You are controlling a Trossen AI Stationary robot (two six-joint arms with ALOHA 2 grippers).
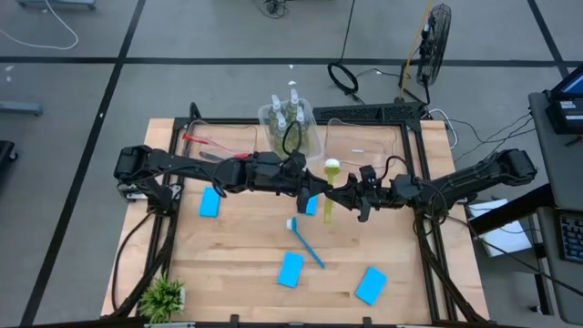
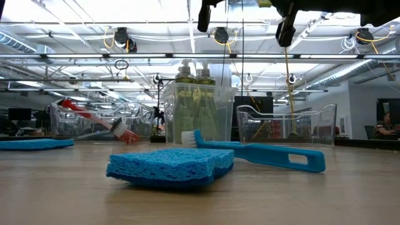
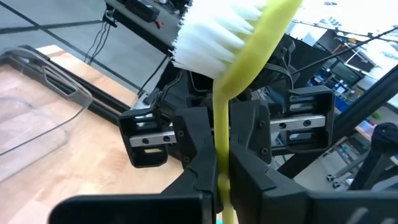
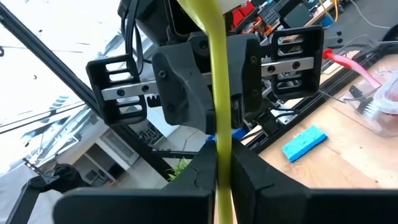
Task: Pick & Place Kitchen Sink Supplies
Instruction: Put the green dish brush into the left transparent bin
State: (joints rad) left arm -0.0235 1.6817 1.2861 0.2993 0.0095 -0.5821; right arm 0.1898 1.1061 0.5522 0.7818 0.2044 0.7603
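Observation:
A yellow brush (image 1: 329, 193) with white bristles (image 3: 208, 37) hangs in the air over the table's middle, head toward the far edge. My left gripper (image 1: 318, 189) reaches it from the left and my right gripper (image 1: 345, 193) from the right; both are shut on its handle. A blue brush (image 1: 306, 242) lies flat on the table. Several light-blue sponges (image 1: 291, 269) rest flat on the wood, and one (image 1: 311, 205) is partly hidden under the left gripper. Soap bottles (image 1: 286, 113) stand in a clear bin, and a red brush (image 1: 206, 142) lies in the left bin. My left gripper (image 3: 221, 186) pinches the yellow brush's handle (image 3: 221, 152) between its two fingers, about midway along. Its fingers come level from the table's left and lie across the handle. The brush is lifted clear of the table. My right gripper (image 4: 222, 180) pinches the same handle (image 4: 218, 140) between its two fingers, right beside the left gripper's fingers. It comes level from the table's right, across the handle. The brush is clear of the table.
A second clear bin (image 1: 366, 142) stands at the far right, beside the bottle bin (image 2: 195, 103). A small potted plant (image 1: 164, 297) sits at the near left corner. The blue brush (image 2: 262, 155) and a sponge (image 2: 167, 166) lie near the middle.

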